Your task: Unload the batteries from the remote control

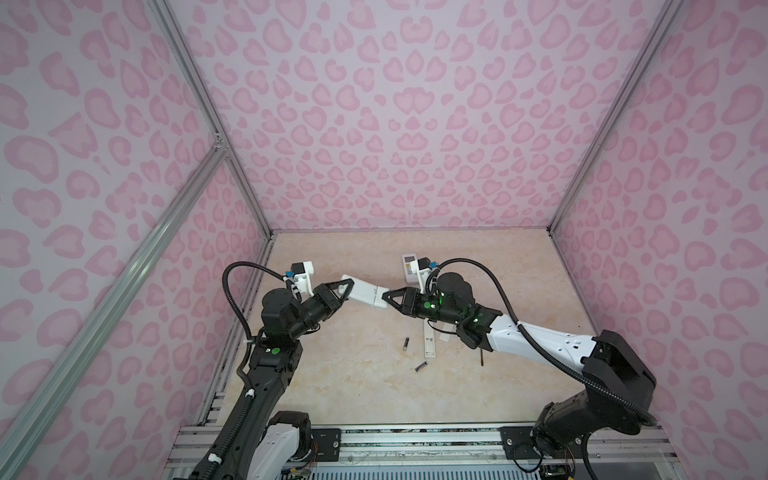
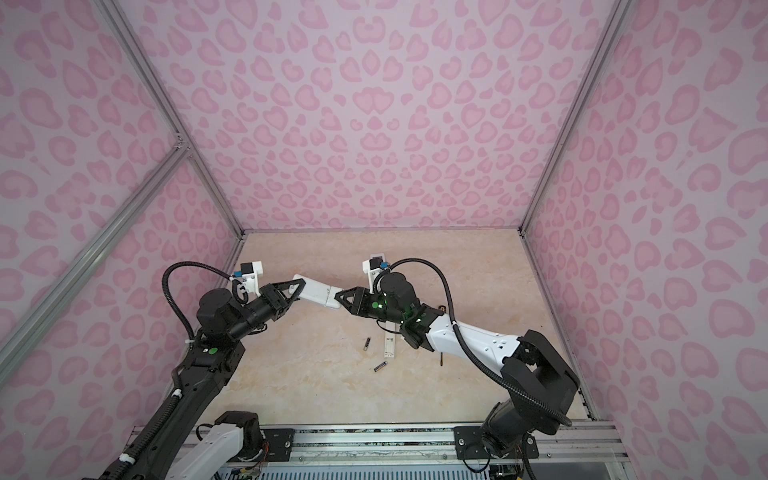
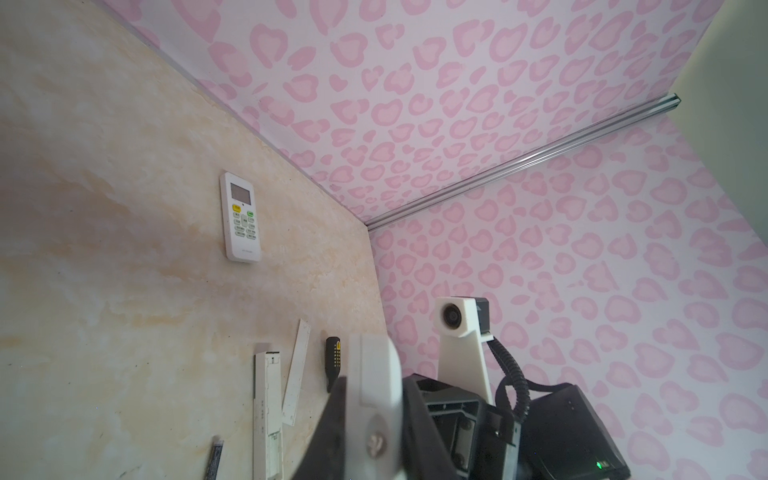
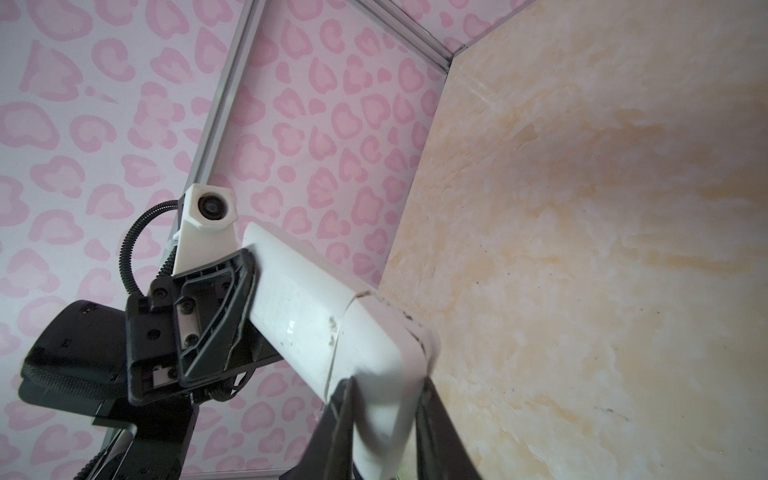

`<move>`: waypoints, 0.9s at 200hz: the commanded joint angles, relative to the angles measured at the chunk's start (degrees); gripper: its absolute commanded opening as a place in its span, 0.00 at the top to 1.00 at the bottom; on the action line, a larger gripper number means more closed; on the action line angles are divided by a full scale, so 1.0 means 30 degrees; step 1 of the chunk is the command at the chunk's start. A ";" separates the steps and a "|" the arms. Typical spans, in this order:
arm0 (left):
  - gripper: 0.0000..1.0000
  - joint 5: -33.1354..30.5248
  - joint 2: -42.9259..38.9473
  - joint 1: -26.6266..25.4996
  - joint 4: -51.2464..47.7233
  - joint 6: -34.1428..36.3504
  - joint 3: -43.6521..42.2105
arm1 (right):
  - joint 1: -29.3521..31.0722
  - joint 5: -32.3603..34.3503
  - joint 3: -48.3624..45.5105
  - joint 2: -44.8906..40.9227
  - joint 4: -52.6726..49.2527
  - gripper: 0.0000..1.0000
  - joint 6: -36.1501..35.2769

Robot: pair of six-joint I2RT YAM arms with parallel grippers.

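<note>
Nearest, two batteries lie loose on the marbled desk (image 1: 353,382): a purplish cell (image 1: 422,366), then a black cell (image 1: 406,343) with a gold tip, just beside a slim white remote (image 1: 429,347) with its bay open. Above the desk, the left claw (image 1: 349,286) and right claw (image 1: 386,296) each clamp one end of a smooth rounded white remote (image 1: 365,293); judged unopened, its cover not yet off. Farthest, a display remote (image 3: 242,218) lies face-up, apparently untouched.

Three white remotes: a held remote (image 1: 365,294), a screen remote (image 1: 409,266) at the far side, a slim remote (image 1: 429,347) mid-table. Two batteries: a near battery (image 1: 422,366), a farther battery (image 1: 406,343). One loose cover (image 3: 297,374). One screwdriver (image 3: 332,359). Two grippers: left gripper (image 1: 349,286), right gripper (image 1: 386,296).
</note>
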 commanded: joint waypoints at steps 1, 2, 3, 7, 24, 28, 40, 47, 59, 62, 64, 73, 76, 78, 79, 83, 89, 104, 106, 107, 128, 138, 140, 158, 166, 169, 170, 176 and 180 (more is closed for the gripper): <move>0.96 0.0559 0.0188 -0.0021 0.0964 0.0078 -0.0156 | 0.0028 0.0257 -0.0250 0.0115 0.0749 0.78 0.0135; 0.96 0.0559 0.0210 -0.0025 0.0983 0.0080 -0.0160 | 0.0028 0.0244 -0.0247 0.0144 0.0766 0.78 0.0142; 0.96 0.0559 0.0220 -0.0012 0.0992 0.0080 -0.0192 | 0.0028 0.0238 -0.0246 0.0174 0.0775 0.78 0.0146; 0.96 0.0574 0.0315 -0.0020 0.1021 0.0065 -0.0247 | 0.0028 0.0233 -0.0270 0.0238 0.0858 0.78 0.0192; 0.96 0.0632 0.0713 -0.0021 0.1129 0.0008 -0.0383 | 0.0021 -0.0109 -0.0154 0.0672 0.1419 0.80 0.0559; 0.96 0.0646 0.0787 -0.0017 0.1166 -0.0006 -0.0402 | 0.0028 -0.0195 -0.0156 0.0754 0.1613 0.80 0.0705; 0.96 0.0650 0.1020 -0.0029 0.1264 0.0001 -0.0457 | 0.0027 -0.0316 -0.0196 0.0972 0.2039 0.81 0.1003; 0.96 0.0647 0.1132 -0.0013 0.1244 0.0044 -0.0428 | 0.0026 -0.0310 -0.0256 0.1045 0.2233 0.82 0.1099; 0.96 0.0676 0.1362 -0.0027 0.1236 0.0138 -0.0378 | -0.0001 -0.0260 -0.0373 0.1202 0.2550 0.83 0.1308; 0.96 0.0677 0.1394 -0.0028 0.1236 0.0154 -0.0374 | -0.0031 -0.0291 -0.0410 0.1232 0.2696 0.83 0.1382; 0.96 0.0691 0.1423 -0.0029 0.1236 0.0165 -0.0363 | -0.0031 -0.0316 -0.0447 0.1273 0.2785 0.83 0.1439; 0.96 0.0708 0.1590 -0.0014 0.1236 0.0199 -0.0329 | -0.0110 -0.0444 -0.0606 0.1433 0.3289 0.83 0.1796; 0.96 0.0706 0.1631 -0.0016 0.1207 0.0224 -0.0324 | -0.0150 -0.0478 -0.0655 0.1488 0.3470 0.84 0.1919; 0.96 0.0721 0.1665 -0.0025 0.1192 0.0227 -0.0292 | -0.0170 -0.0539 -0.0684 0.1513 0.3608 0.84 0.2013; 0.96 0.0728 0.1666 -0.0027 0.1200 0.0242 -0.0287 | -0.0174 -0.0549 -0.0698 0.1532 0.3676 0.84 0.2048; 0.96 0.0735 0.1711 -0.0007 0.1179 0.0252 -0.0282 | -0.0219 -0.0629 -0.0778 0.1604 0.3911 0.84 0.2239; 0.96 0.0735 0.1812 -0.0027 0.1156 0.0285 -0.0253 | -0.0265 -0.0730 -0.0869 0.1716 0.4342 0.84 0.2473; 0.96 0.0721 0.2001 -0.0028 0.1063 0.0318 -0.0228 | -0.0351 -0.0921 -0.0962 0.1943 0.4959 0.85 0.2728; 0.96 0.0717 0.2029 -0.0029 0.1061 0.0338 -0.0246 | -0.0352 -0.0957 -0.0951 0.1942 0.4991 0.86 0.2713; 0.96 0.0726 0.2053 -0.0029 0.1061 0.0342 -0.0249 | -0.0353 -0.0978 -0.0949 0.1966 0.4997 0.86 0.2706; 0.96 0.0735 0.2394 0.0008 0.1046 0.0374 -0.0242 | -0.0353 -0.1144 -0.0742 0.2045 0.4759 0.87 0.2409; 0.96 0.0735 0.2501 0.0026 0.1060 0.0403 -0.0231 | -0.0386 -0.1115 -0.0740 0.2042 0.4608 0.88 0.2309; 0.96 0.0735 0.2549 0.0007 0.1061 0.0403 -0.0225 | -0.0405 -0.1108 -0.0734 0.2047 0.4611 0.89 0.2308; 0.96 0.0735 0.2741 0.0009 0.1018 0.0512 -0.0160 | -0.0512 -0.1174 -0.0814 0.2095 0.4643 0.90 0.2418; 0.96 0.0735 0.2836 0.0034 0.0900 0.0585 -0.0092 | -0.0607 -0.1220 -0.0881 0.2153 0.4817 0.91 0.2492; 0.96 0.0761 0.2868 0.0041 0.0912 0.0606 -0.0057 | -0.0656 -0.1257 -0.0891 0.2164 0.4851 0.92 0.2563; 0.96 0.0763 0.2868 0.0036 0.0913 0.0622 -0.0067 | -0.0651 -0.1259 -0.0890 0.2165 0.4868 0.92 0.2572; 0.96 0.0766 0.2925 0.0038 0.0914 0.0638 -0.0048 | -0.0671 -0.1278 -0.0937 0.2180 0.4947 0.92 0.2607; 0.96 0.0765 0.2989 0.0058 0.0914 0.0660 -0.0049 | -0.0702 -0.1292 -0.0961 0.2198 0.4970 0.93 0.2629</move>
